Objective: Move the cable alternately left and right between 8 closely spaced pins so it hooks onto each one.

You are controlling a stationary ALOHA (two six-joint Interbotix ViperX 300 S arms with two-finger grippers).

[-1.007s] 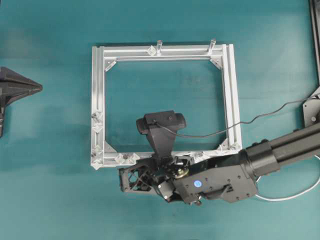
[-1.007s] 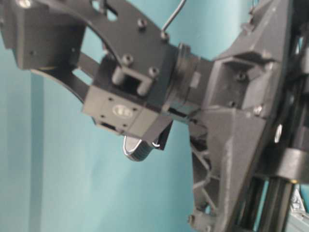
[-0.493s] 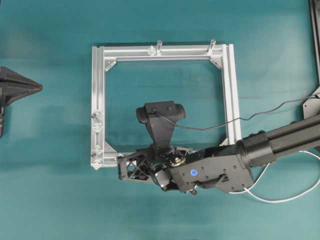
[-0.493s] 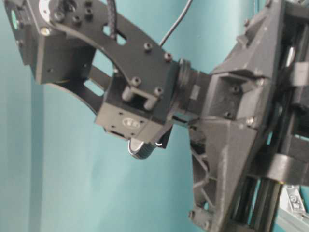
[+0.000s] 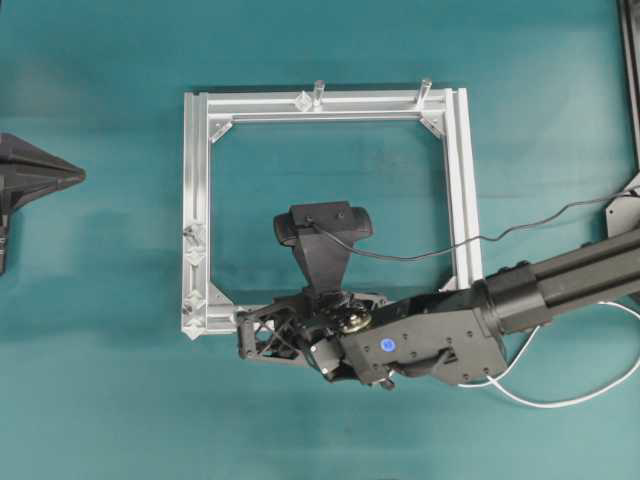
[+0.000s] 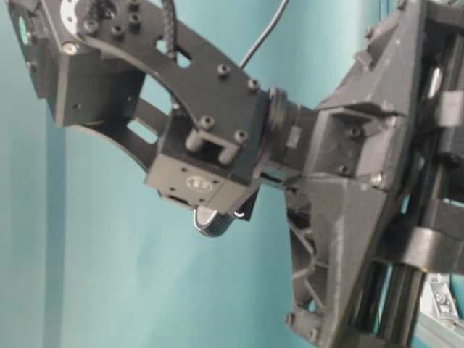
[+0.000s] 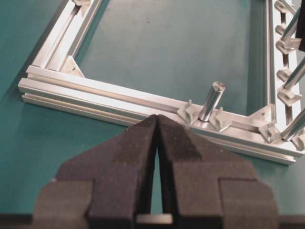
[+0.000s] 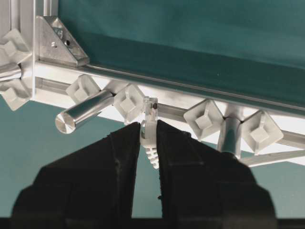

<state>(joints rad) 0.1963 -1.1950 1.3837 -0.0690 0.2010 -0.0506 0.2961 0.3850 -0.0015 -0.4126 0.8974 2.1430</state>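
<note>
Cable plug (image 8: 150, 125) in right hand (image 8: 148, 130)

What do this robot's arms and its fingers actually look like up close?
Both are matte black. The right arm has a blocky wrist with a small blue round sticker, a camera on top and a thin black wire. The fingers are thick, grainy wedges narrowing to a tip.
</note>
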